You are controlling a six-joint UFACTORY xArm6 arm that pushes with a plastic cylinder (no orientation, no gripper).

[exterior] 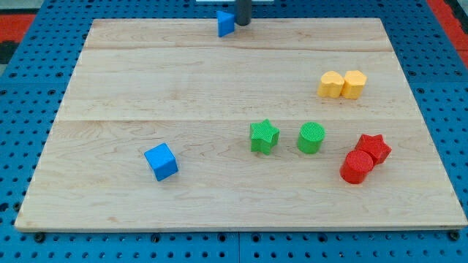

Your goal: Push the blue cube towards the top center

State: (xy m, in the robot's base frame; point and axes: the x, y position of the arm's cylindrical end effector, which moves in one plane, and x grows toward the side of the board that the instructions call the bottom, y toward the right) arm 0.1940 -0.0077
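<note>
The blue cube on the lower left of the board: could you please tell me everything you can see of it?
The blue cube is a small, matte, solid-looking block in bright blue, with its lighter top face and two darker sides showing. It sits flat on the wooden board, turned at an angle to the board's edges, toward the view's bottom left. Nothing touches it.

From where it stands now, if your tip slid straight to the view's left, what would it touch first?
My tip would meet the small blue block at the view's top centre at once; it sits right beside the tip, perhaps already touching. The blue cube lies far lower left, out of that line.
</note>
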